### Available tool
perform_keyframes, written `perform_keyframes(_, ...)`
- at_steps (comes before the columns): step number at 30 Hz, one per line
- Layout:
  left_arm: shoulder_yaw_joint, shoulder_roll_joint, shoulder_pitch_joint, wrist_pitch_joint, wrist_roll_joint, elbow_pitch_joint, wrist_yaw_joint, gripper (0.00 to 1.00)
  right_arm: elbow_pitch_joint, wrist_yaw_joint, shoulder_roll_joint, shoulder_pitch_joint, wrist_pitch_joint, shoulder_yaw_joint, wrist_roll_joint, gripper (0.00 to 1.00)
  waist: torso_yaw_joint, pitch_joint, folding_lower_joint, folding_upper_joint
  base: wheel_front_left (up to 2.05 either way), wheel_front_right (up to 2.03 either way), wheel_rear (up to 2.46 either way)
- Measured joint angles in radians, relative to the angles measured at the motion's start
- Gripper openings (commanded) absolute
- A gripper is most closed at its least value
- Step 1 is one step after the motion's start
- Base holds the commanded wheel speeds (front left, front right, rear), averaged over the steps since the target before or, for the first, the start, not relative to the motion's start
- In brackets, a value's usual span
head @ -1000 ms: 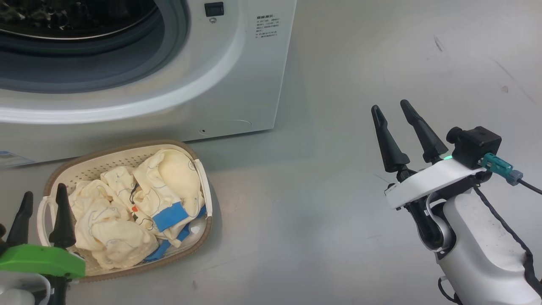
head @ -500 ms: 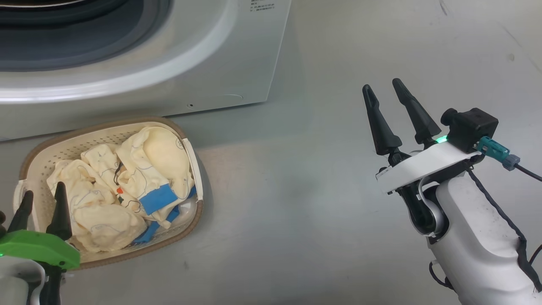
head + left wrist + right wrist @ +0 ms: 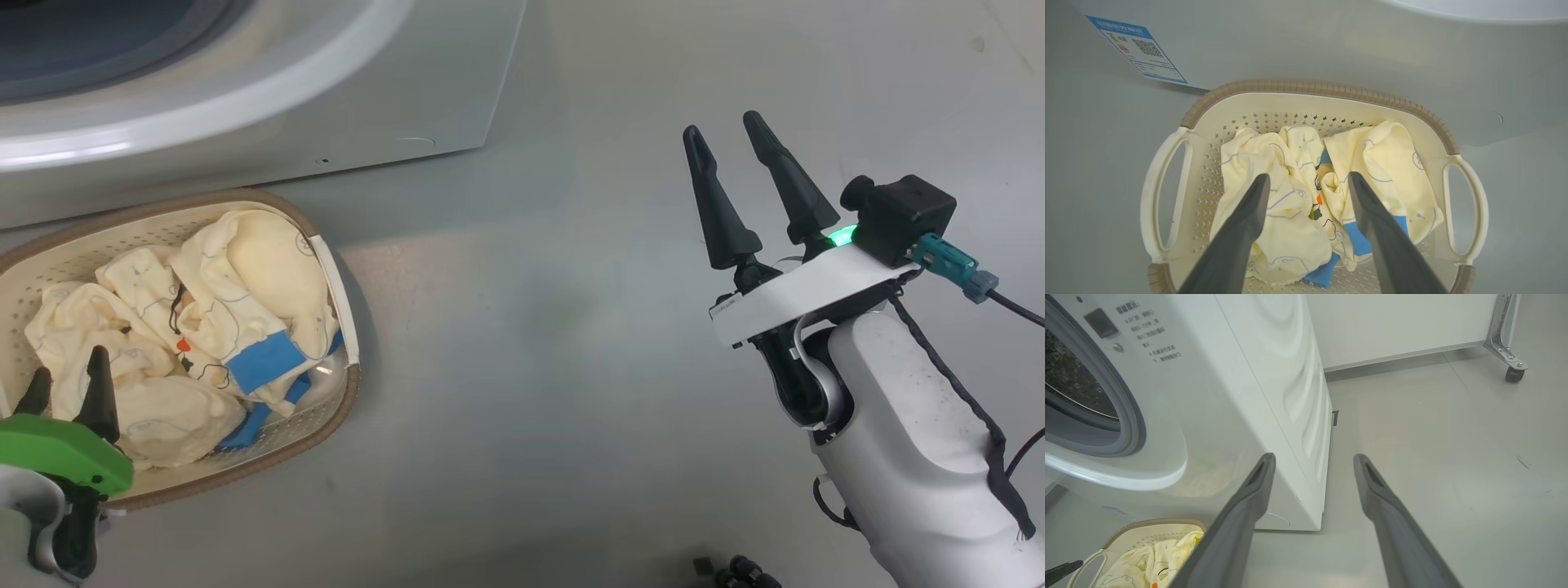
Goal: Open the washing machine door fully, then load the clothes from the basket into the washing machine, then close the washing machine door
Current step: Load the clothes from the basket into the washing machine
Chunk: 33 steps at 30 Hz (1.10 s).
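Cream clothes (image 3: pixel 1290 237) beneath left tool (image 3: pixel 1308 176)

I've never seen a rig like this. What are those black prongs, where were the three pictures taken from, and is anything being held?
This is a robot with two arms; the black prongs are its grippers' fingers. One picture comes from a camera on its head, looking down; the other two from cameras on its wrists, looking along the fingers. On the floor stands a basket of cream clothes before a white washing machine. The left gripper hangs open over the clothes; the right gripper is open above the floor, off to the side. Neither holds anything.
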Motion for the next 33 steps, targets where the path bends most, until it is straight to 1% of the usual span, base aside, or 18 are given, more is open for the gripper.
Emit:
perform_keyframes(2,0.000,0.003,-0.017,0.010,-0.001,0.023,-0.006,1.00,0.000,0.000,0.005,-0.002,0.000,0.002,0.000,1.00,-0.008,0.014,0.0000,0.0000,0.00,0.00,0.00)
perform_keyframes(12,0.010,0.032,-0.103,0.075,-0.009,0.164,-0.007,1.00,-0.004,0.000,0.029,-0.033,0.000,0.013,-0.010,1.00,-0.048,0.084,0.0000,0.0000,0.00,0.00,0.00)
perform_keyframes(17,0.012,0.045,-0.137,0.089,-0.009,0.218,-0.007,1.00,-0.005,0.000,0.039,-0.041,0.000,0.014,-0.017,1.00,-0.075,0.109,0.0000,0.0000,0.00,0.00,0.00)
perform_keyframes(24,-0.004,0.045,-0.167,0.132,-0.007,0.301,-0.006,1.00,-0.002,0.000,0.043,-0.041,0.000,0.005,-0.021,1.00,-0.098,0.126,0.0000,0.0000,0.00,0.00,0.00)
perform_keyframes(30,-0.024,0.029,-0.189,0.204,-0.010,0.361,-0.007,1.00,-0.002,0.000,0.050,-0.041,0.000,0.007,-0.026,1.00,-0.105,0.134,0.0000,0.0000,0.00,0.00,0.00)
perform_keyframes(33,-0.023,0.032,-0.201,0.212,-0.012,0.375,-0.008,1.00,-0.002,0.000,0.051,-0.041,0.000,0.012,-0.026,1.00,-0.109,0.141,0.0000,0.0000,0.00,0.00,0.00)
